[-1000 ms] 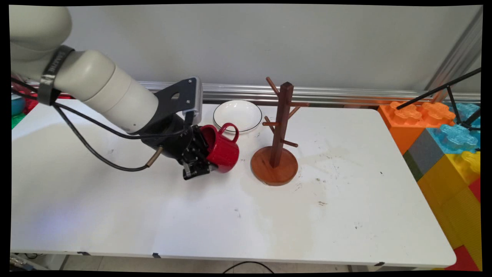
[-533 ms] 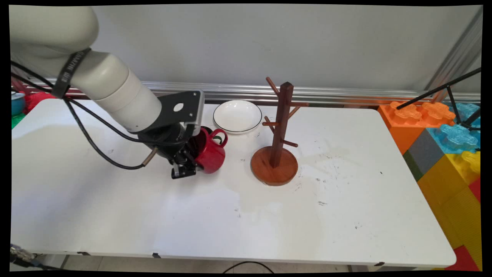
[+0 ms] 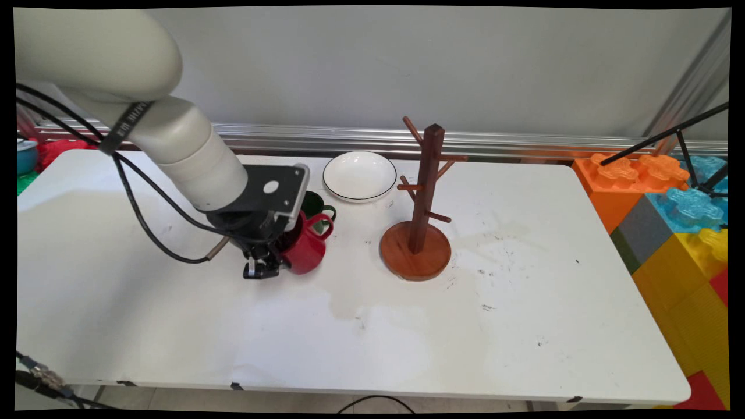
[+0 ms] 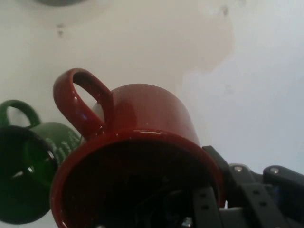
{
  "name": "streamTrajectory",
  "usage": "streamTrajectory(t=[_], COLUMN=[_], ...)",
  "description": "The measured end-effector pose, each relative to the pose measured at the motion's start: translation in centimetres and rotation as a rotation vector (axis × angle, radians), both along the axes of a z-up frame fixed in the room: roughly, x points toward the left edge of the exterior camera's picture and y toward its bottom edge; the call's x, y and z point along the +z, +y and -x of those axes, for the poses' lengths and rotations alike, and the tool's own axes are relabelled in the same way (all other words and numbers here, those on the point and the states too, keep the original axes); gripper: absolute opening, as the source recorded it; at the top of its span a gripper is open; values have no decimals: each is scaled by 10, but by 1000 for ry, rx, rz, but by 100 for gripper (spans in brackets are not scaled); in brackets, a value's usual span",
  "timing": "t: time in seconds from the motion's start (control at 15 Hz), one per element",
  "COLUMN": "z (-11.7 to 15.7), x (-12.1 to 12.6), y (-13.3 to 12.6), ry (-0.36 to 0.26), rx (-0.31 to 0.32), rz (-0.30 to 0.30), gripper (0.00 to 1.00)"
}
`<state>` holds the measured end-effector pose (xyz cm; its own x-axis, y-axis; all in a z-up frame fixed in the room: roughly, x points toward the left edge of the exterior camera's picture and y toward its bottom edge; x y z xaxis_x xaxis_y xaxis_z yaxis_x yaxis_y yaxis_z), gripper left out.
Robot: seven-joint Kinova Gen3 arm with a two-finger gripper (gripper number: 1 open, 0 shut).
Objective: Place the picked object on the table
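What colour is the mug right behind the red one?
Dark green mug; the hand view shows it best.

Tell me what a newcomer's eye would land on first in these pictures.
The red mug left of the table's middle draws the eye first: the black claw grips it by the rim, one finger inside. Just behind it stands a dark green mug, partly hidden by the arm. To the right rises the wooden mug tree, every peg bare, with a white bowl behind near the wall.

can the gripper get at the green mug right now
Probably not: the gripper is shut on the red mug, one finger inside its rim, and that mug sits between it and the green mug.
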<state>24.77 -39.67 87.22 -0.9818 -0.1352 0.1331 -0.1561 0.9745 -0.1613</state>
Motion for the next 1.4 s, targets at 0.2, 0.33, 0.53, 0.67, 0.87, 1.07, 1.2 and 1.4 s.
streamTrajectory(t=[0.2,0.33,0.53,0.67,0.87,1.07,1.2,1.4], z=[0,0,2,4,6,9,12,15], x=[-11,-18,-30,-37,-45,-51,-55,-58], y=[-4,-7,-11,-14,-18,-20,-22,-23], ry=[-27,-43,-63,-74,-86,-91,-91,-83], rx=[-45,-75,-119,-147,-171,-190,-201,-210], rz=[-15,-24,-35,-41,-47,-53,-55,-56], gripper=[0,0,0,0,0,0,0,100])
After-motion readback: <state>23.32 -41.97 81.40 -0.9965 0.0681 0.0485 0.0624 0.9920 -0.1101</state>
